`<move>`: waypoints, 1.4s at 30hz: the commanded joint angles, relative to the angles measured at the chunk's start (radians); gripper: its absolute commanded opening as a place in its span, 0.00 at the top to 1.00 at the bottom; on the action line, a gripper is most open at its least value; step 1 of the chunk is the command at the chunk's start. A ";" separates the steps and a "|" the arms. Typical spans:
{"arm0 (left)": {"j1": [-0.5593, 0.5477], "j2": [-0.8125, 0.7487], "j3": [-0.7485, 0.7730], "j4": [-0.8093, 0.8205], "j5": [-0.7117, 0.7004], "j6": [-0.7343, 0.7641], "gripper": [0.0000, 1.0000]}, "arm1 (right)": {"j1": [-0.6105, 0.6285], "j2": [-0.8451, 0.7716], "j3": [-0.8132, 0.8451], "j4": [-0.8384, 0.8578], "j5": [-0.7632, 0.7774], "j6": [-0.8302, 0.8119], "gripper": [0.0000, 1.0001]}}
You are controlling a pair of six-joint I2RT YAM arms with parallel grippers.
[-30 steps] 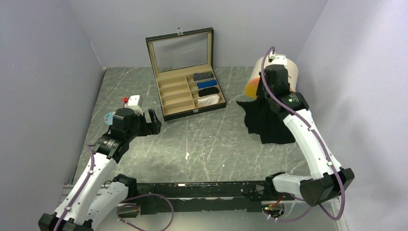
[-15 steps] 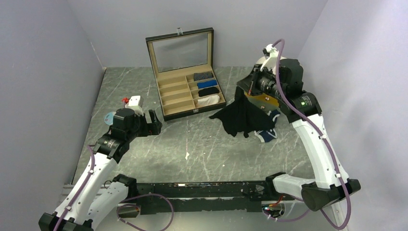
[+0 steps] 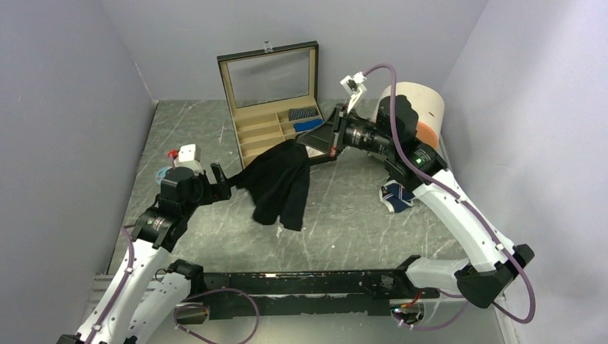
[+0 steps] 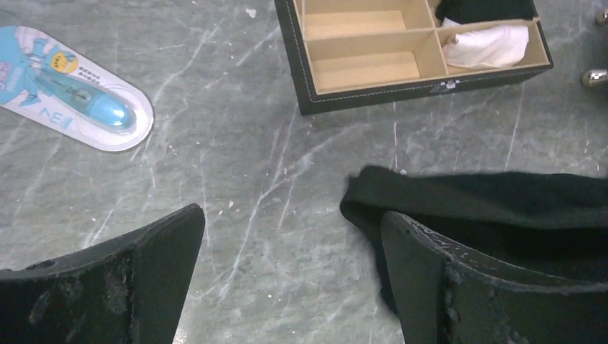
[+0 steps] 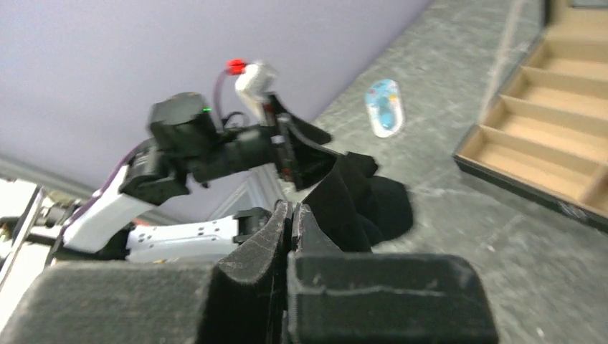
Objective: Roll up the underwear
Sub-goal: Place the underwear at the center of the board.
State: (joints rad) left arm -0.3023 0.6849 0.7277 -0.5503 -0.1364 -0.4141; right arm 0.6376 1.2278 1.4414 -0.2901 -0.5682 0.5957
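Tabletop (image 3: pixel 344 215): right end effector (image 5: pixel 290 211) clamps black underwear (image 3: pixel 279 179) over box (image 3: pixel 259 137); left end effector (image 4: pixel 290 229) apart.

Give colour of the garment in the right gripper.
Plain black underwear; best seen in top external view.

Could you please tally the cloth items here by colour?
Black: 2, the loose black cloth underwear and a boxed black bundle
Navy blue white-trimmed underwear: 1
Blue cloth bundle: 1
Grey striped cloth bundle: 1
White cloth bundle: 1
Total: 6
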 commanded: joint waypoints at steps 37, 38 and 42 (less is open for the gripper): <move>-0.296 0.976 0.248 0.390 0.140 0.112 0.12 | -0.584 0.042 -0.801 0.051 0.051 -0.195 0.85; -0.296 1.001 0.269 0.385 0.150 0.122 0.12 | -0.584 0.039 -0.802 0.053 0.048 -0.193 0.85; -0.297 1.083 0.316 0.372 0.155 0.148 0.18 | -0.584 0.035 -0.801 0.052 0.051 -0.193 0.85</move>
State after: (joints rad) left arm -0.5934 1.7184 0.9855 -0.2012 0.0284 -0.3180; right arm 0.0547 1.2938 0.6182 -0.2462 -0.5072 0.4183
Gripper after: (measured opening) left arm 0.854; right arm 0.152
